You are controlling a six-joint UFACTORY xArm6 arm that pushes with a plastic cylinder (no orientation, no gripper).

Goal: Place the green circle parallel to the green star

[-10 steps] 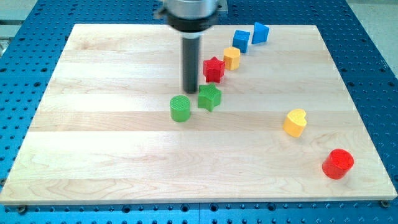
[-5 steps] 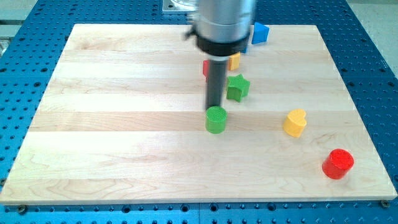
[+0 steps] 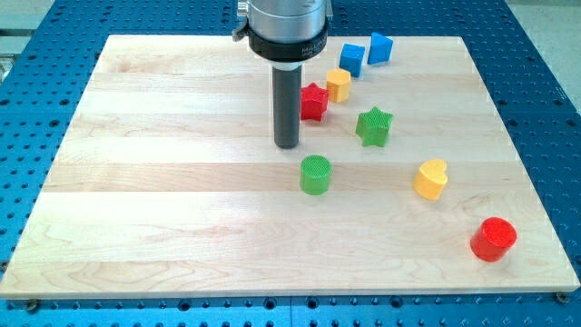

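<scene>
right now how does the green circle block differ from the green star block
The green circle block is a round cylinder; the green star block has points. The circle lies nearer the view's bottom and left, the star up and to its right. My tip is closer to the circle, touching neither. Both are green with ridged tops.

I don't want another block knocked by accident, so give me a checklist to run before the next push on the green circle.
1. My tip in view: ok, above and left of the green circle.
2. Tip clear of the circle: ok, a gap shows.
3. Green circle level with the green star: not ok, it sits lower and to the left.
4. Red star clear of the rod: cannot tell, they look close.
5. Yellow heart away from the circle: ok.
</scene>
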